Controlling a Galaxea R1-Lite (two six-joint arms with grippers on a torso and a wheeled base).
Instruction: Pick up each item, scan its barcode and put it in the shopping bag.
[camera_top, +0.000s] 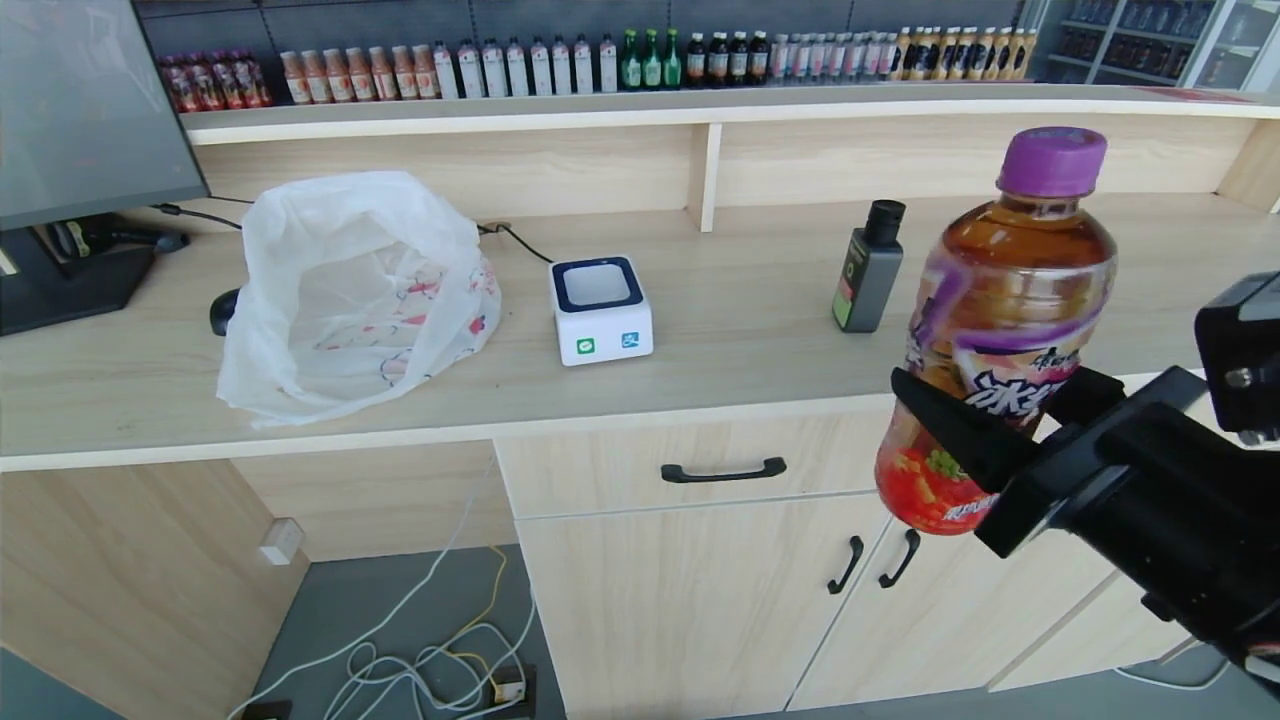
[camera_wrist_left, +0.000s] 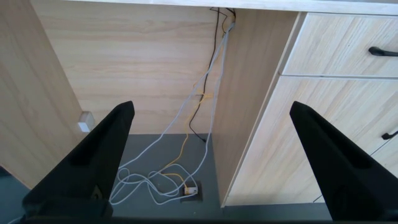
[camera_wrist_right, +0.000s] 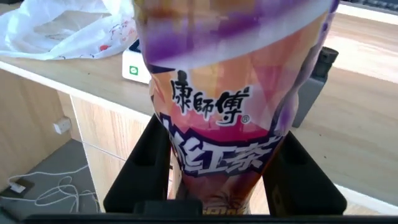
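My right gripper (camera_top: 1000, 420) is shut on a tea bottle (camera_top: 1005, 320) with a purple cap and a purple and red label, held upright in the air in front of the counter's right end. The same bottle (camera_wrist_right: 230, 106) rises between the black fingers (camera_wrist_right: 146, 162) in the right wrist view. A white barcode scanner box (camera_top: 601, 309) sits mid-counter, and the white plastic shopping bag (camera_top: 350, 290) lies open to its left. A dark grey small bottle (camera_top: 868, 266) stands on the counter behind the held one. My left gripper (camera_wrist_left: 211, 155) hangs open below the counter, holding nothing.
The wooden counter (camera_top: 740, 340) has drawers and cabinet doors (camera_top: 720, 560) below. A monitor (camera_top: 90, 100) and a black stand occupy the far left. A shelf of drink bottles (camera_top: 600, 60) runs along the back. Cables (camera_top: 430, 650) lie on the floor.
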